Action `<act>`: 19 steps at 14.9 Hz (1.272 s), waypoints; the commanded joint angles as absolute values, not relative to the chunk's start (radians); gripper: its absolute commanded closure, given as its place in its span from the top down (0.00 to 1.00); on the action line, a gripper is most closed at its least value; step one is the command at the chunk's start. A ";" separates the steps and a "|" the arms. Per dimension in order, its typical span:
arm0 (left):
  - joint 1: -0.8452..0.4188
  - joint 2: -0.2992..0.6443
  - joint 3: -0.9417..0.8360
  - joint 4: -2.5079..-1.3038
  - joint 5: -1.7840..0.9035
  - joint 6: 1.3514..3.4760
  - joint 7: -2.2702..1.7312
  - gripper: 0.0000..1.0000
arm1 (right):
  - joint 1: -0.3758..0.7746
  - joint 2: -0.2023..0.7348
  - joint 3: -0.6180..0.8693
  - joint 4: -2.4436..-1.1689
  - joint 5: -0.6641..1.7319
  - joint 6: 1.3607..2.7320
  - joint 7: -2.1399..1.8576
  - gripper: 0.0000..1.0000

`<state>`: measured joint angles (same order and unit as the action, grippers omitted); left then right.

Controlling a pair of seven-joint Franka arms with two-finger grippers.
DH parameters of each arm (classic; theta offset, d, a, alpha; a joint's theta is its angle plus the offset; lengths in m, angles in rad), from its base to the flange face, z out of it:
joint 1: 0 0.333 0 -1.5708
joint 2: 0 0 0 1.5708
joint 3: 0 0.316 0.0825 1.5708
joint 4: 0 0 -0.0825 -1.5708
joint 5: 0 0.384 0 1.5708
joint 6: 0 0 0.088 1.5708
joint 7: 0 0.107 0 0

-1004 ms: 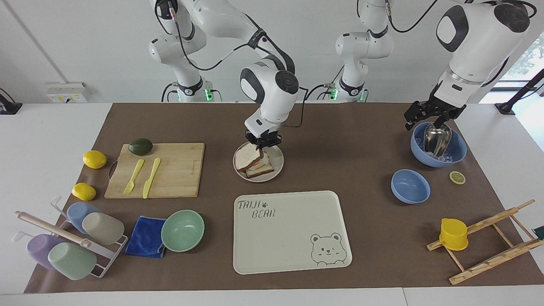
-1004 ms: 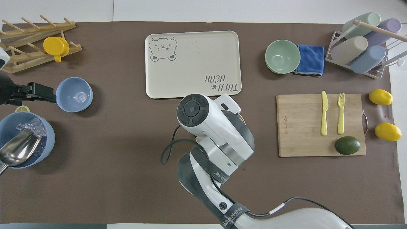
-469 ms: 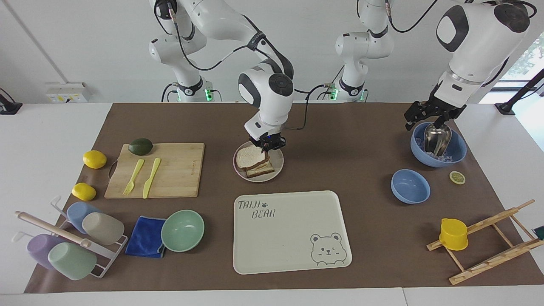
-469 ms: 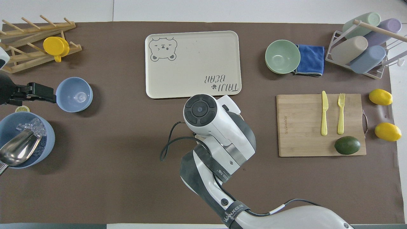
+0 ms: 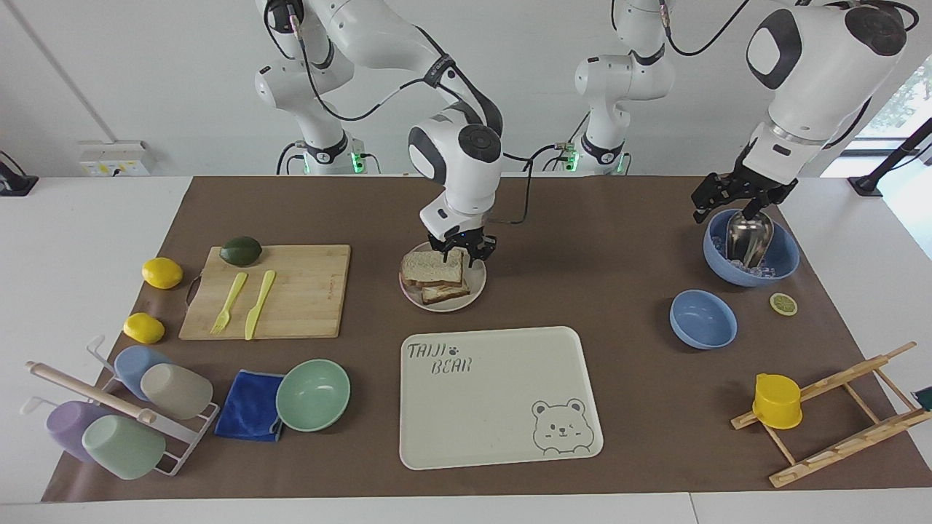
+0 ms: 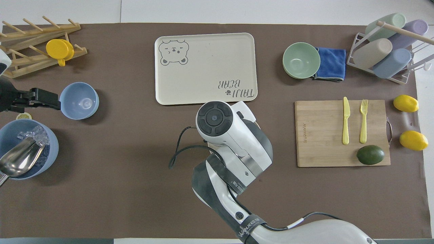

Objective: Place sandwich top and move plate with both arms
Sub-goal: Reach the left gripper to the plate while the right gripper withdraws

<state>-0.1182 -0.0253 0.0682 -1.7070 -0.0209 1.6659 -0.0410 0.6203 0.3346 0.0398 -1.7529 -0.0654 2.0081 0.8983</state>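
The sandwich top (image 5: 435, 267), a pale speckled slice with brown crust, lies flat on the stacked sandwich on the small round plate (image 5: 477, 289) in the middle of the table. My right gripper (image 5: 463, 252) is open just above the edge of the slice nearer to the robots, holding nothing. In the overhead view the right arm (image 6: 230, 135) hides the plate and the sandwich. My left gripper (image 5: 734, 206) waits high up beside the big blue ice bowl (image 5: 785, 260) at the left arm's end; it also shows in the overhead view (image 6: 47, 100).
The cream bear tray (image 5: 502, 429) lies farther from the robots than the plate. A cutting board (image 5: 309, 291) with fork, knife and avocado lies beside the plate toward the right arm's end. A metal scoop (image 5: 746, 236) stands in the ice bowl, with a small blue bowl (image 5: 703, 319) close by.
The slice, held tilted over the plate a second ago, now lies flat on the sandwich. My right gripper has opened and let it go. The left arm has not moved.
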 commanded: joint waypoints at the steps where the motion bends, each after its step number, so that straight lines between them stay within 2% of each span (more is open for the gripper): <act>1: -0.121 -0.035 0.060 -1.706 -0.031 1.666 -0.052 1.00 | 0.583 0.311 0.046 -1.729 -0.043 2.000 0.904 0.59; 4: -0.126 -0.046 0.052 -1.735 -0.038 1.687 -0.055 1.00 | 0.490 0.262 0.048 -1.726 -0.043 1.967 0.775 0.61; 5: -0.146 -0.052 0.052 -1.753 -0.058 1.706 -0.080 1.00 | 0.442 0.246 0.048 -1.726 -0.043 1.942 0.681 0.68; 6: -0.170 -0.054 0.054 -1.773 -0.081 1.724 -0.125 1.00 | 0.396 0.230 0.048 -1.726 -0.043 1.921 0.595 1.00; 12: -0.331 -0.035 0.054 -1.931 -0.181 1.935 -0.250 1.00 | 0.160 0.143 0.046 -1.726 0.037 1.746 0.297 1.00; 17: -0.550 0.047 0.054 -2.107 -0.183 2.254 -0.446 1.00 | 0.016 0.063 0.041 -1.730 0.037 1.600 0.134 1.00; 19: -0.586 0.060 0.052 -2.160 -0.193 2.339 -0.445 1.00 | -0.015 0.040 0.037 -1.732 0.037 1.566 0.086 1.00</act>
